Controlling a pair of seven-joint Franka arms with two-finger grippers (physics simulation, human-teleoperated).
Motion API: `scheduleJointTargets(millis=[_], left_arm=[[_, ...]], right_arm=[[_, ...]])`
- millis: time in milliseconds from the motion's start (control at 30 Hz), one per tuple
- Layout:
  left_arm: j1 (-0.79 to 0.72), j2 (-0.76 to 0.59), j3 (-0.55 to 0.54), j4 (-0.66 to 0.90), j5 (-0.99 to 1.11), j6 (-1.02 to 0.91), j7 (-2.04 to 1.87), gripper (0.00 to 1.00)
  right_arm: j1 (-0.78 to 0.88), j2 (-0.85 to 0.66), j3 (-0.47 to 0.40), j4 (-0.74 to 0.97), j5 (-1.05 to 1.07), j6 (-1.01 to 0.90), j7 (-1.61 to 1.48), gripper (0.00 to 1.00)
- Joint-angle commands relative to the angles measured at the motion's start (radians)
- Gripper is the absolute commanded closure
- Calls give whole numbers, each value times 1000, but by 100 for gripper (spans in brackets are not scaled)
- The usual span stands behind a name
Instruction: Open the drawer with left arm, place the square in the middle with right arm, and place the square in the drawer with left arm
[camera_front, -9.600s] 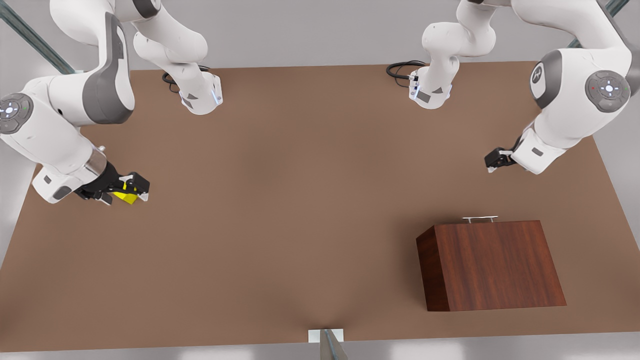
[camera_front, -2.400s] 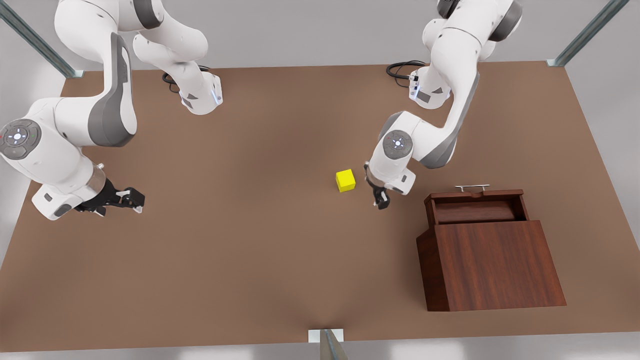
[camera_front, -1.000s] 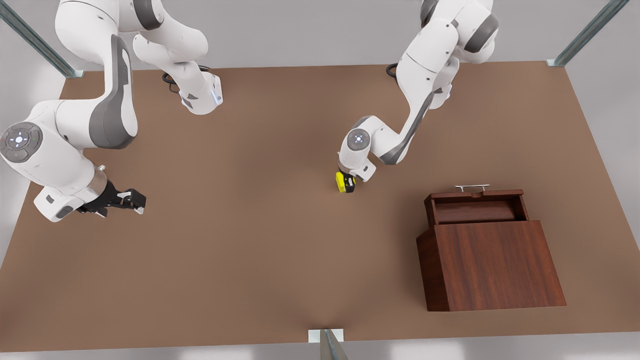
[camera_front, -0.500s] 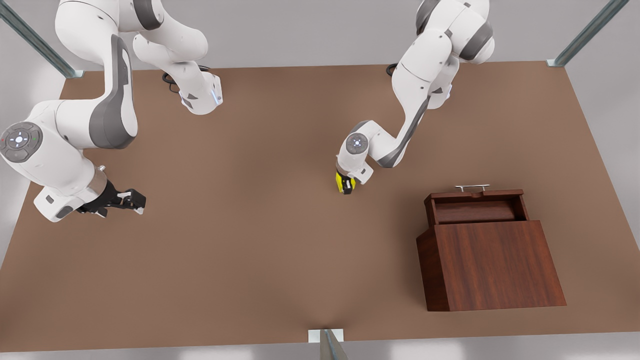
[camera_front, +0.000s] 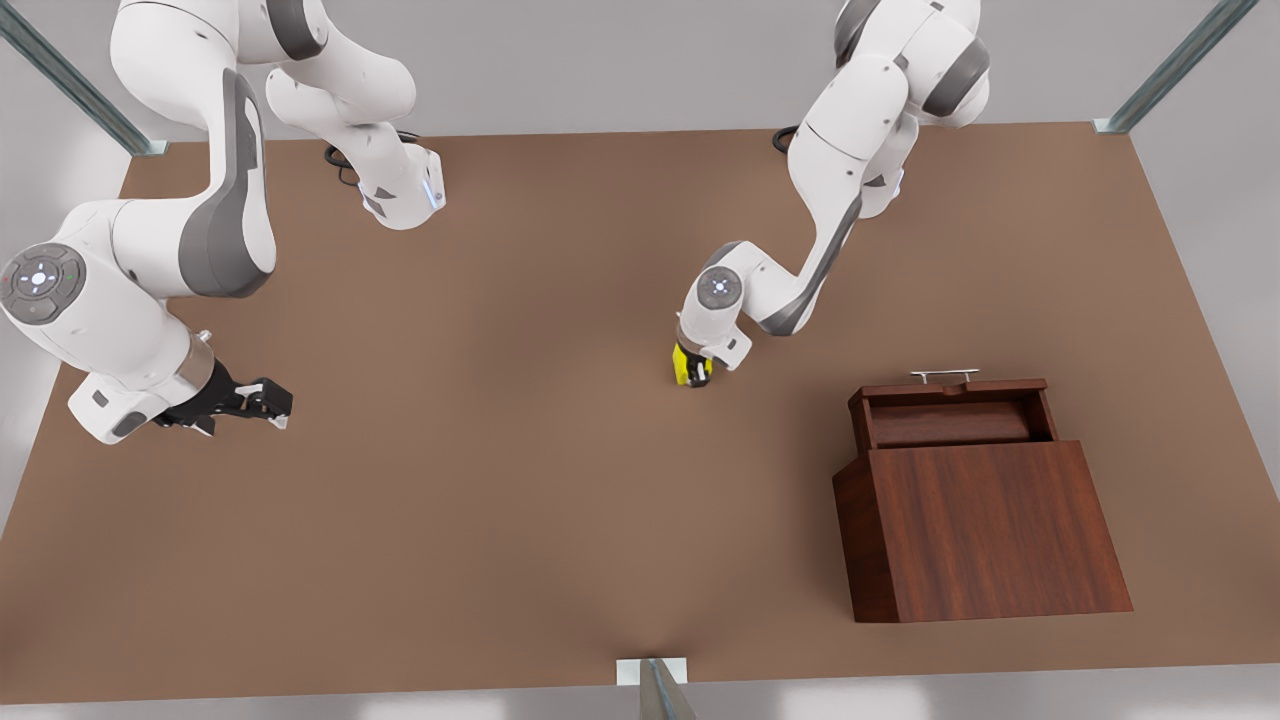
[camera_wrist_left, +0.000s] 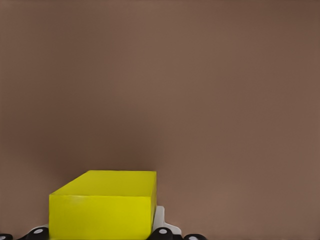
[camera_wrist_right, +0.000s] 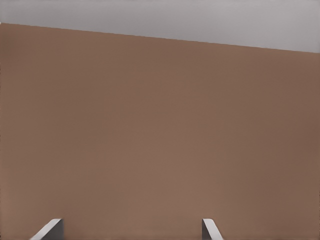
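At mid-table, the square (camera_front: 687, 366) sits clamped between the fingers of the left gripper (camera_front: 694, 372), so with the drawer (camera_front: 948, 418) already pulled out of the cabinet (camera_front: 985, 530) on the front view's right, what remains by my reading is carrying it over and dropping it in. Well away on the front view's left, the right gripper (camera_front: 262, 402) waits with fingers (camera_wrist_right: 50, 229) spread and nothing between them. That spread is plain in the right wrist view, while the left wrist view shows the square (camera_wrist_left: 102, 205) close up against bare tabletop (camera_wrist_left: 200, 90).

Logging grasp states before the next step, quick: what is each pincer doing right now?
Left pincer: closed on the yellow cube, mid-table.
Right pincer: open, holding nothing, waiting at the front view's left.
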Motion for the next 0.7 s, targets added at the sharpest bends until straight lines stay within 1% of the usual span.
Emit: scheduleJointTargets(millis=[0, 67, 133, 200, 267, 367, 467, 533, 600, 667], left_arm=[[0, 0, 0, 0, 12, 0, -1, 36], [8, -47, 2, 0, 12, -40, 11, 36], [11, -130, 52, 2, 12, -130, 16, 35], [34, -247, 113, 11, 13, -227, 42, 35], [112, -311, 126, 89, 13, -363, 163, 35], [215, -414, 130, 114, 12, -514, 431, 35], [357, -417, 130, 123, 15, -534, 611, 35], [413, -376, 130, 173, 18, -536, 692, 35], [482, -362, 130, 190, 18, -534, 781, 35], [500, -337, 130, 178, 22, -531, 803, 35]], right_arm=[[0, 1, 0, 0, 0, 0, 0, 0], [2, 0, 0, 2, 1, 0, 0, 0], [2, 0, 0, 3, 1, 0, 0, 0], [2, 0, 0, 3, 1, 0, 0, 0], [2, 0, 0, 5, 0, 0, 0, 0], [2, 0, 0, 5, 0, 0, 0, 0], [2, -2, 1, 5, 0, 0, 0, 0], [2, 0, 2, 5, 1, 0, 0, 0], [2, -2, 2, 5, 1, 0, 0, 0], [2, 0, 2, 5, 3, 0, 0, 0]])
